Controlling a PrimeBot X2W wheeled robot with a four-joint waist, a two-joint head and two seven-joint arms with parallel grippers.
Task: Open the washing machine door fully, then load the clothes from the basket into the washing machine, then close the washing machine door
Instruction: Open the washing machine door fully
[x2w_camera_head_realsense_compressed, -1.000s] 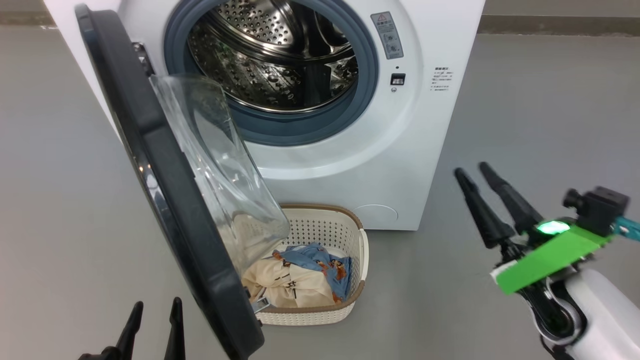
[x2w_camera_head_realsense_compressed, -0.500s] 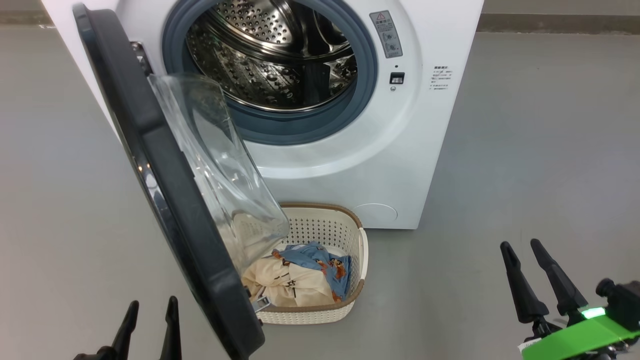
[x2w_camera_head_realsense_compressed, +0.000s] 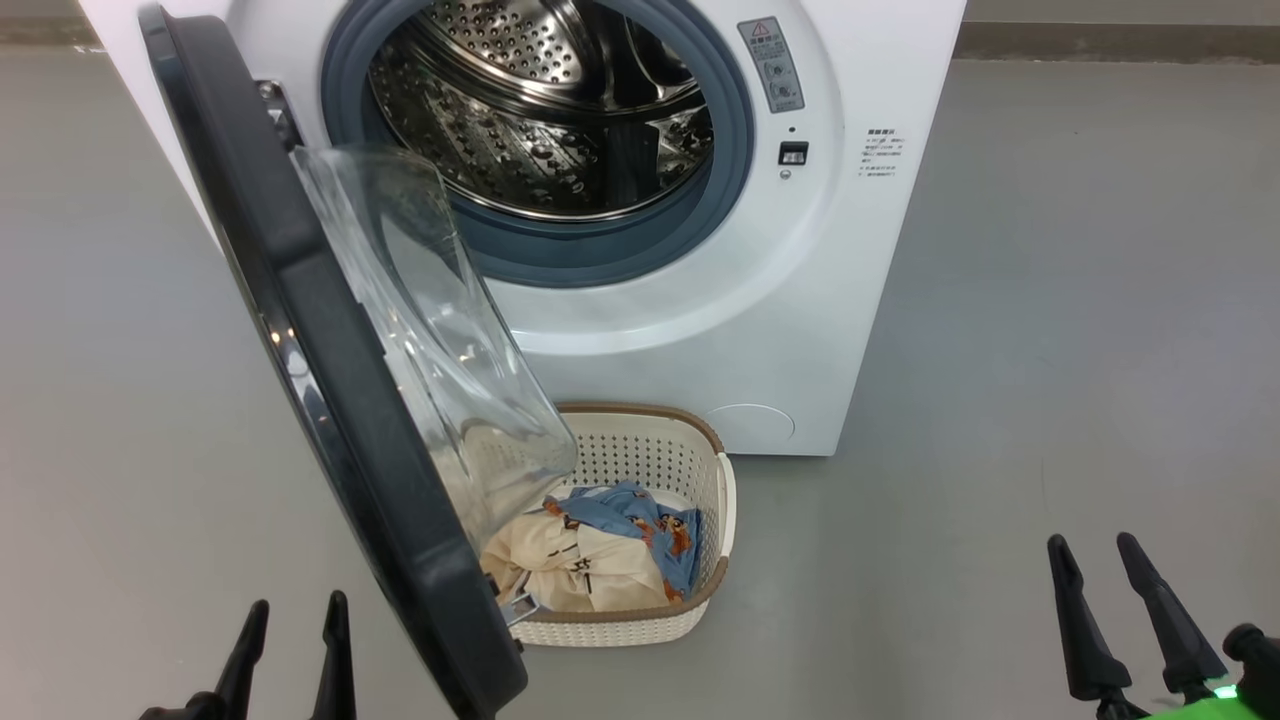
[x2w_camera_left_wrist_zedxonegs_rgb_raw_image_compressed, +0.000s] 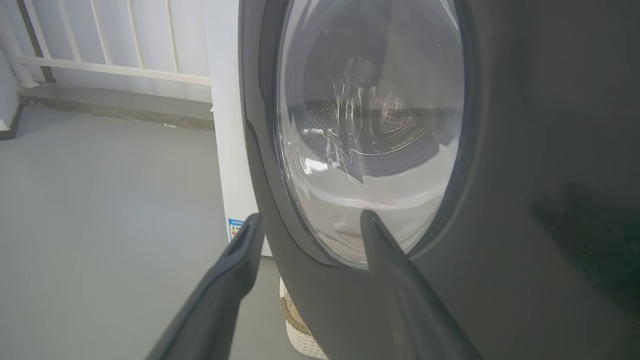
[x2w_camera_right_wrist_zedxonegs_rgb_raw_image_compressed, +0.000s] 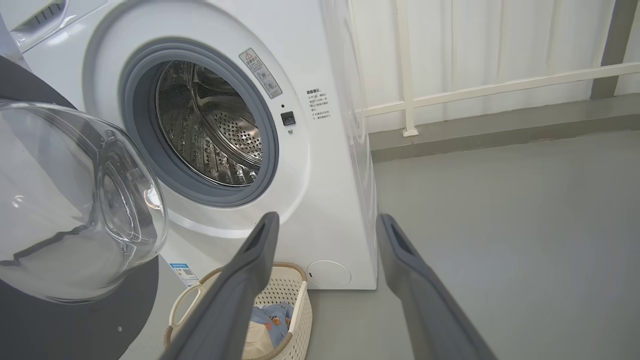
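Head view: washing machine door (x2w_camera_head_realsense_compressed: 375, 440) open at left of washing machine (x2w_camera_head_realsense_compressed: 700, 330), overhanging basket (x2w_camera_head_realsense_compressed: 640, 460) holding clothes (x2w_camera_head_realsense_compressed: 600, 560); left gripper (x2w_camera_head_realsense_compressed: 298, 602) and right gripper (x2w_camera_head_realsense_compressed: 1090, 540) spread wide, empty
Left wrist view: close before door rim
Right wrist view: facing drum, well apart

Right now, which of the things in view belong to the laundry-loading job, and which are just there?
Belongs to the job: washing machine; its open door; basket; clothes in the basket; left gripper and right gripper, both open and empty.

Just there: white railing; grey floor; warning sticker on the machine's front.
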